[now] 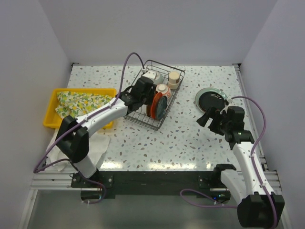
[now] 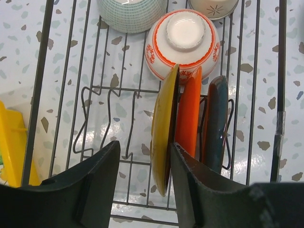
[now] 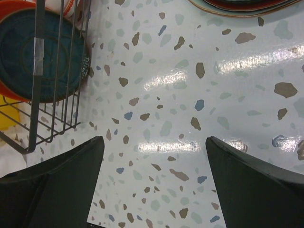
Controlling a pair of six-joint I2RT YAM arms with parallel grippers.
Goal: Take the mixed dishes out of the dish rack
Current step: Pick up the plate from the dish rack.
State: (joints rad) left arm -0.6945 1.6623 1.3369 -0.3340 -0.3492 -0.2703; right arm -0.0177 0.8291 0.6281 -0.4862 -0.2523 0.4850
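Observation:
The dish rack [image 1: 141, 123] stands at mid-table, its wires [image 2: 40, 85] filling the left wrist view. Three plates stand on edge in it: yellow [image 2: 164, 128], orange-red [image 2: 189, 114] and dark teal [image 2: 216, 123]. Behind them sit an upturned red-patterned white bowl [image 2: 183, 40], a celadon bowl [image 2: 130, 14] and a beige cup [image 1: 174, 78]. My left gripper [image 2: 145, 152] is open astride the yellow plate's lower edge; the right finger is against it and a gap remains on the left. My right gripper [image 3: 154, 142] hangs open over bare table, holding nothing.
A black plate on a grey-green one [image 1: 212, 98] lies on the table at the right, just beyond the right gripper. A yellow tray [image 1: 50, 114] with a patterned cloth [image 1: 81, 102] sits at the left. A white cloth [image 1: 97, 148] lies near the left arm's base.

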